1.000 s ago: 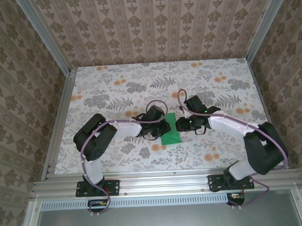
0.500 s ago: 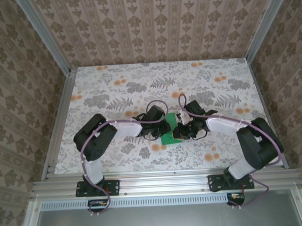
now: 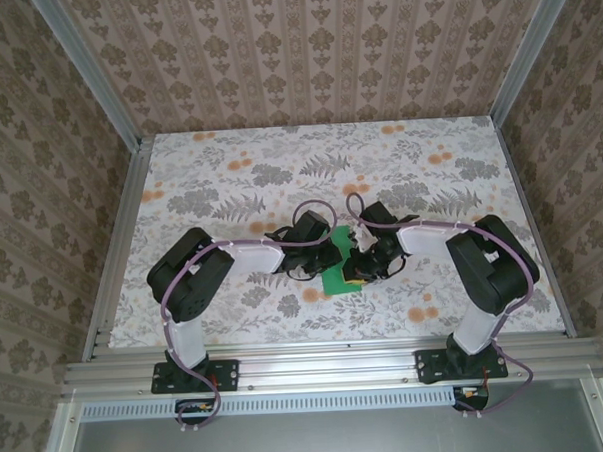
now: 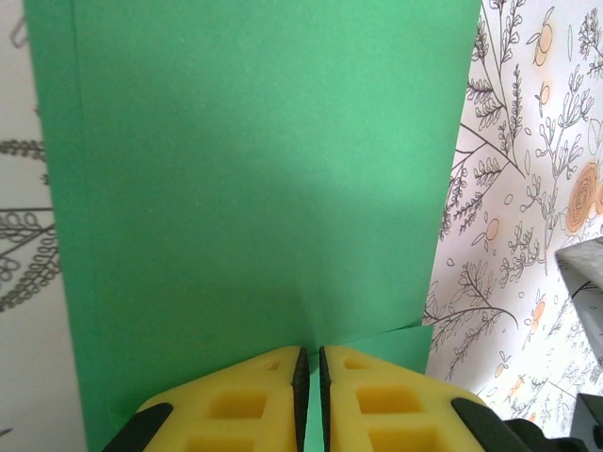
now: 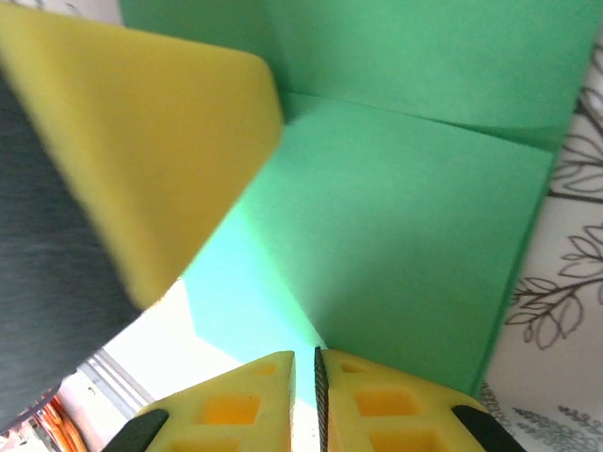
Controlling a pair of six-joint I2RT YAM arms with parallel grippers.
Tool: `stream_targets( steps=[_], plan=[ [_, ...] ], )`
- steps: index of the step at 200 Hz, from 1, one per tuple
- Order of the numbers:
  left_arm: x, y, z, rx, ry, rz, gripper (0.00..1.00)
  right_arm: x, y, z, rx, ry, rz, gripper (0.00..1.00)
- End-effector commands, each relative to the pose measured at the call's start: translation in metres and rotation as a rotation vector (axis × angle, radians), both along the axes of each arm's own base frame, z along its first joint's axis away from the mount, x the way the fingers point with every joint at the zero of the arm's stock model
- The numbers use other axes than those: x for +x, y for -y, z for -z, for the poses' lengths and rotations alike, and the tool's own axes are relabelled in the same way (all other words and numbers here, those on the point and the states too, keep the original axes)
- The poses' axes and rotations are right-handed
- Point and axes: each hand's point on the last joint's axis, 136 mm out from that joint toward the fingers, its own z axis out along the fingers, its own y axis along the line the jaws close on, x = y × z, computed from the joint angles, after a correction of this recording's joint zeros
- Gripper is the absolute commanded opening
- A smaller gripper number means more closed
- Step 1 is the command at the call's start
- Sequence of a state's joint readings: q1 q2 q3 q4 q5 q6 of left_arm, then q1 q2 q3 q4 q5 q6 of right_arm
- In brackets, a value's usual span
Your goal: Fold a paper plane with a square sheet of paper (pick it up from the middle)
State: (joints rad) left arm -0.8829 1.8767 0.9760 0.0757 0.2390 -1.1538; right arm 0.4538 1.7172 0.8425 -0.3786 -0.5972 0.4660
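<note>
1. Two end effectors meet just nearer than the middle of the bench [image 3: 229, 179]. In the left wrist view, the left end effector [image 4: 310, 356] has its yellow pads drawn to a sliver, with the square sheet of paper [image 4: 254, 169] carrying on beneath them.
2. The right end effector [image 5: 306, 358] is likewise closed to a thin slit, and a green edge of the sheet runs down into it.
3. From the left wrist, the sheet is a broad green panel running away from the pads. Its right edge lies straight against the floral bench, and a narrow fold line runs down its left side.
4. The right wrist view shows what that one hides: layered flaps that meet at sharp creases. One large yellow pad [image 5: 141, 141] of the left end effector sits over part of the sheet at upper left.
5. From above, only a small green patch shows between the two wrists.
6. Around the bent arms, the patterned bench stretches wide to the far side, left and right. It is bounded by aluminium rails [image 3: 117, 244] and papered walls [image 3: 304, 56].
</note>
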Motion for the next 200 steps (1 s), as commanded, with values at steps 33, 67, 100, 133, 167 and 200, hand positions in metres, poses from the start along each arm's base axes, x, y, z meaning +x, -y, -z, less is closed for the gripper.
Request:
stream_targets(
  steps=[33,67,100,133,167,200],
  plan=[
    [-0.02,-0.025,0.041,0.151,-0.082,0.018,0.16,-0.019,0.022,0.018,-0.093,-0.058,-0.029,0.17],
    [-0.022,-0.027,0.045,0.156,-0.086,0.016,0.16,-0.027,0.03,0.025,-0.085,-0.09,-0.011,0.19],
    [-0.023,-0.028,0.048,0.16,-0.091,0.019,0.15,-0.031,0.033,0.028,-0.019,-0.126,0.041,0.21],
    [-0.023,-0.031,0.051,0.165,-0.094,0.013,0.15,-0.034,0.039,0.031,-0.003,-0.147,0.076,0.23],
    [-0.023,-0.033,0.052,0.17,-0.097,0.008,0.15,-0.038,0.045,0.029,-0.004,-0.146,0.083,0.23],
    [-0.022,-0.034,0.052,0.17,-0.096,0.007,0.15,-0.043,0.052,0.026,-0.036,-0.131,0.08,0.22]
  ],
)
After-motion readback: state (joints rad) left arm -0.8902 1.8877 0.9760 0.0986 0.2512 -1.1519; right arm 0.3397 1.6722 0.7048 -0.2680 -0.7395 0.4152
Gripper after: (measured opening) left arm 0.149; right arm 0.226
